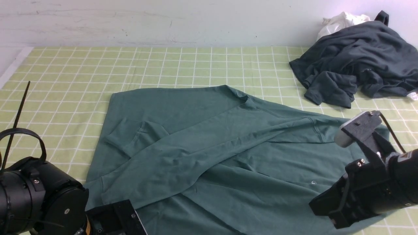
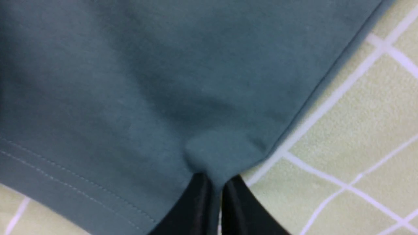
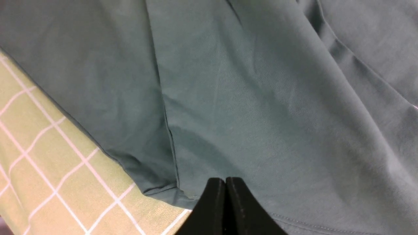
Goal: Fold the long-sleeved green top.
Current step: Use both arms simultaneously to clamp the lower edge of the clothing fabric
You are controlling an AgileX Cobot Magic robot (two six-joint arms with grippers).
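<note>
- Left gripper: two black fingers drawn almost together, pinching a small bunched tuck of teal cloth at a garment corner, where the stitched hem meets the side edge; this corner lies at the near left of the table
- Right gripper: fingers pressed together, tips held above the cloth just inside the hem at the near right; nothing is caught between them
- The large, dull teal-green cotton jersey long-sleeved top lies spread over the middle and near part of the table, neck toward the far side; one long sleeve crosses the body diagonally toward the near left
- Likely handling: light, soft and limp; it should sag from any held point and stretch if tugged; the hem corners look the best hold, both plies together, lifted evenly
- Beneath it, a pale green tablecloth with a white grid; at far right, a crumpled dark charcoal-grey garment near the top's shoulder, with a small white cloth behind it
</note>
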